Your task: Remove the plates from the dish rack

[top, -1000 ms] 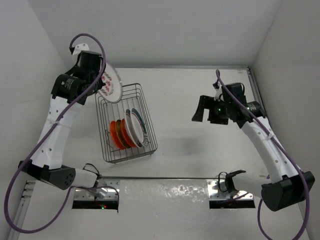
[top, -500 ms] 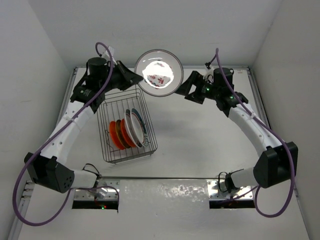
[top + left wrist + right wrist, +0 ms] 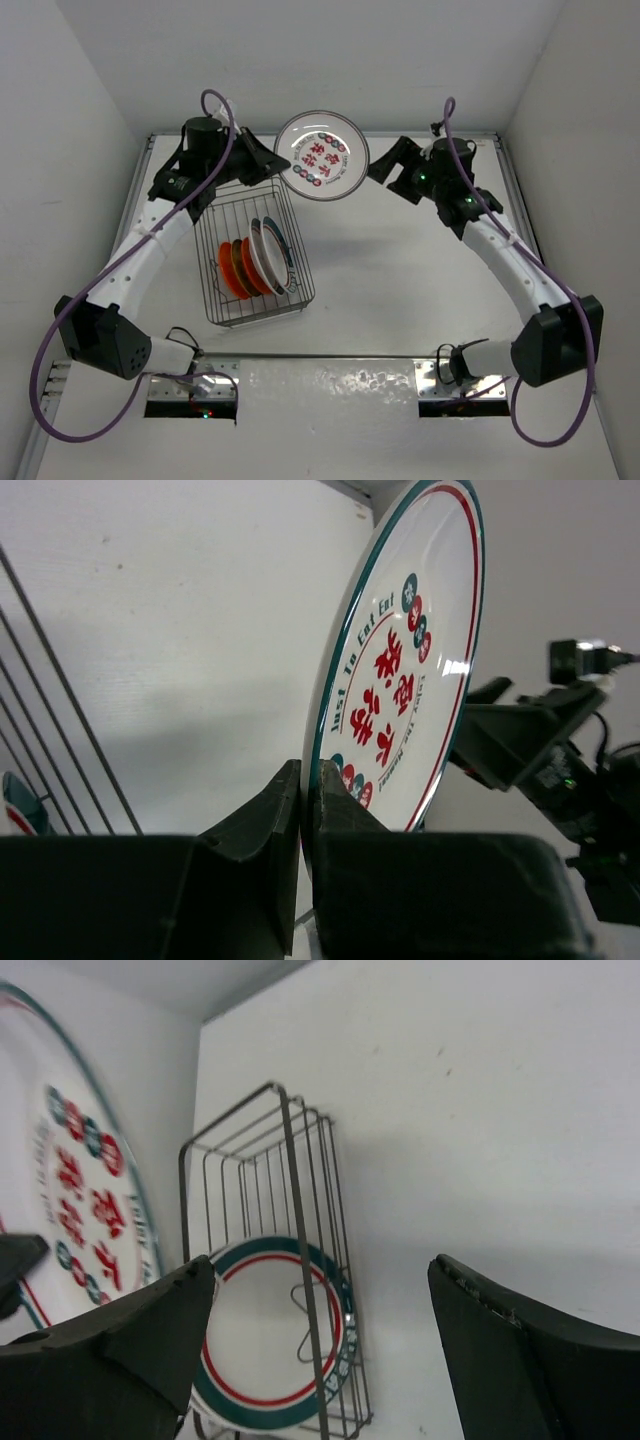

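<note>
Left claw [image 3: 308, 780]: pressed together, pinching the near rim of one plate [image 3: 400, 680]. The grip is narrow and on the edge only, and the plate reaches out sideways from it, to the right.

- Plate is aloft near the back wall, clear of the rack [image 3: 262, 315], between the two arms. Printed face is toward the overhead camera.
- Right claw [image 3: 320, 1263]: spread wide, nothing in it, just beside the plate's far rim. In its wrist view the plate sits out past its left finger, not between the two. Contact can't be judged; that edge is blurred.
- Other plates [image 3: 255, 265] stand in the rack's near half: one green-and-red banded, orange ones beside it.

Risks, as I judge them:
- Handover looks likely. If the right claw closes off the rim, it grabs air or knocks the plate sideways.
- With an edge pinch, any knock would pivot the plate in the left fingers. A slip drops it onto the table [image 3: 400, 300] or the rack wires.
- If the left claw lets go before the right has a firm bite, the plate falls.
- If both grip and pull different ways, the rim could be strained or slip out.
</note>
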